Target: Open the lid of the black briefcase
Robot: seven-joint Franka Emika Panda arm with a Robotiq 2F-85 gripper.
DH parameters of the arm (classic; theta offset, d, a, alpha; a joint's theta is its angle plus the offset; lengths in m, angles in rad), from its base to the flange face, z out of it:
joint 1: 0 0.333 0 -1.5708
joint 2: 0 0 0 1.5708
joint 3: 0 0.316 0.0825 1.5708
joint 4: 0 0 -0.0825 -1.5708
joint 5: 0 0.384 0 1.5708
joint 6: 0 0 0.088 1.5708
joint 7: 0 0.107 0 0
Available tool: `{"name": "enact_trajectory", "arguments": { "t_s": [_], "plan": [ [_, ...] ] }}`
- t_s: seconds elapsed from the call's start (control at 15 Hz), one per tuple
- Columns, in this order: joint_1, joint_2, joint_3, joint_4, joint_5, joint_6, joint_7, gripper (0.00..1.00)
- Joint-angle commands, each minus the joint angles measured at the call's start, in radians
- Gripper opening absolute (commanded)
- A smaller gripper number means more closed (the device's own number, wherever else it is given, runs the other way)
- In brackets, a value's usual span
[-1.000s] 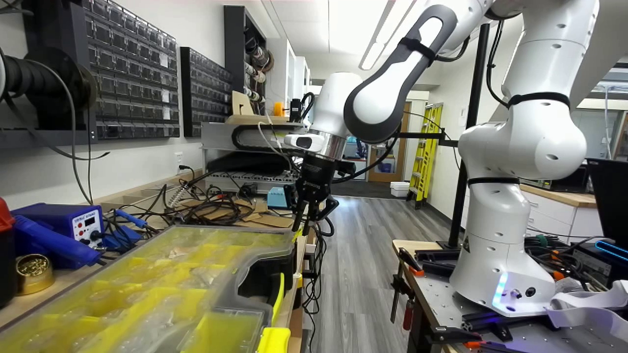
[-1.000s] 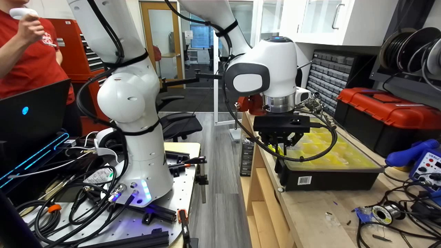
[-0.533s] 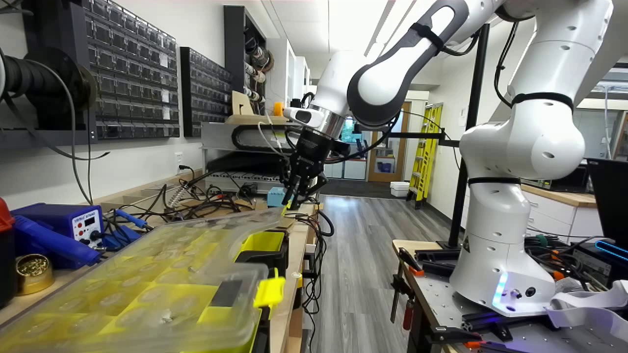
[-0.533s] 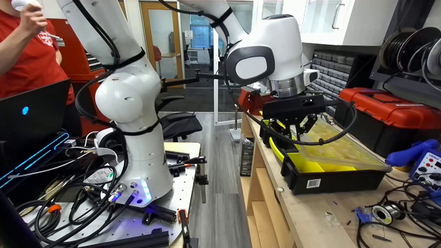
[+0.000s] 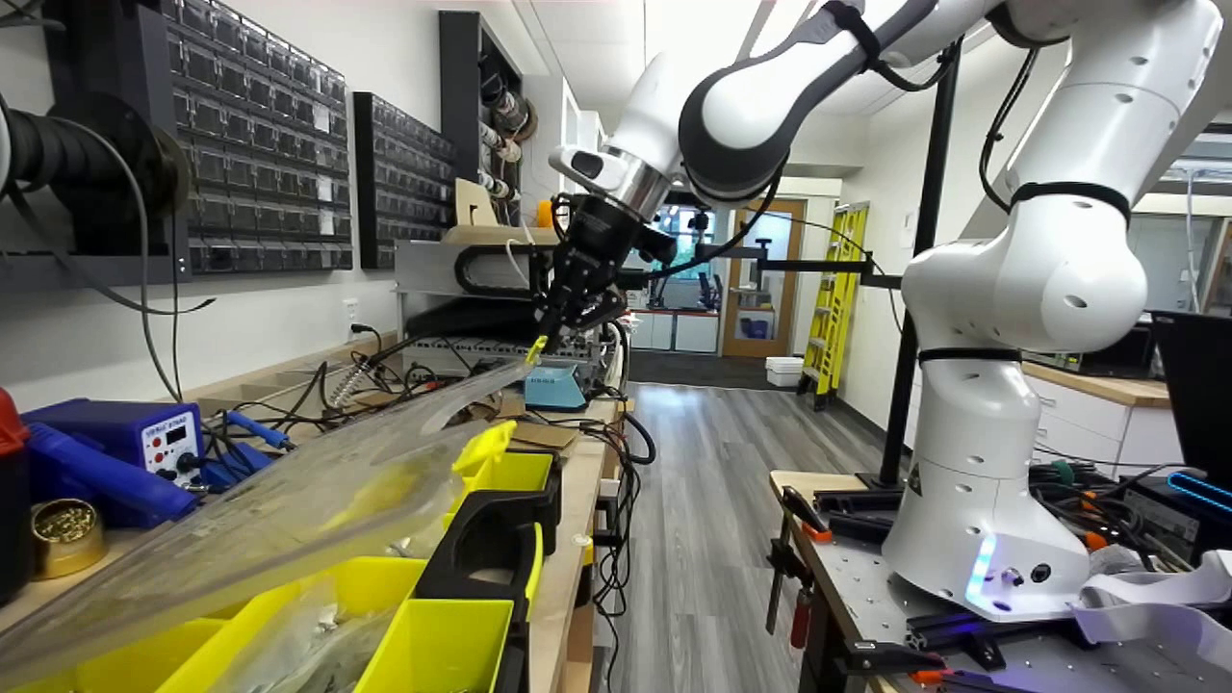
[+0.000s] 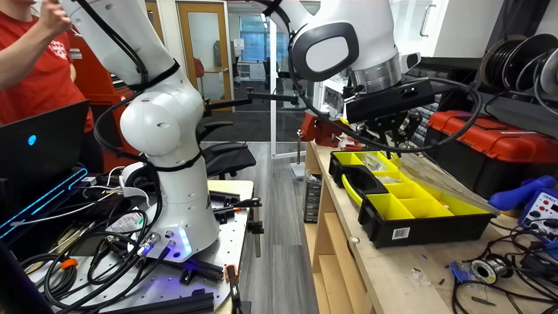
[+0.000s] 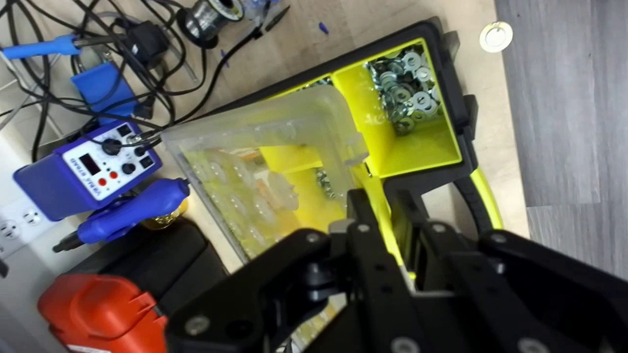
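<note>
The clear lid point(image 5: 245, 515) of the black briefcase point(image 5: 481, 534) is tilted up from its front edge, sloping toward the wall side in both exterior views. Yellow bins show uncovered below it, also on the black briefcase point(image 6: 429, 233) seen from the far end. In the wrist view the lid point(image 7: 316, 120) is raised over part of the bins. My gripper point(image 7: 383, 197) has the lid's yellow latch point(image 7: 377, 202) between its fingers, with a narrow gap at the right finger. In an exterior view the gripper point(image 5: 546, 335) holds this latch point(image 5: 536, 349) above the case.
A red and black toolbox point(image 6: 492, 144) stands behind the case. A blue soldering station point(image 7: 88, 169), a blue hot-air tool point(image 7: 132, 208) and cables lie beside it. A red vise point(image 6: 320, 128) is at the bench's far end. Drawer cabinets point(image 5: 260, 144) hang on the wall.
My gripper has risen, tilted and moved toward the wall, taking the latch with it. The lid has swung from flat on the case to partly raised, uncovering the yellow bins.
</note>
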Motion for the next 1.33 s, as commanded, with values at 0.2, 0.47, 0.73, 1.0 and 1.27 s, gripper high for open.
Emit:
{"name": "enact_trajectory", "arguments": {
  "t_s": [0.2,0.47,0.73,1.0,1.27],
  "plan": [
    [0.013,0.074,0.006,0.184,-0.025,-0.022,0.071,0.04],
    [0.022,0.118,0.038,0.236,-0.034,0.005,0.108,0.04],
    [0.027,0.183,0.066,0.292,-0.063,0.035,0.134,0.04],
    [0.027,0.244,0.088,0.328,-0.105,0.094,0.164,0.04],
    [0.011,0.289,0.113,0.361,-0.181,0.147,0.204,0.04]
  ]
}}
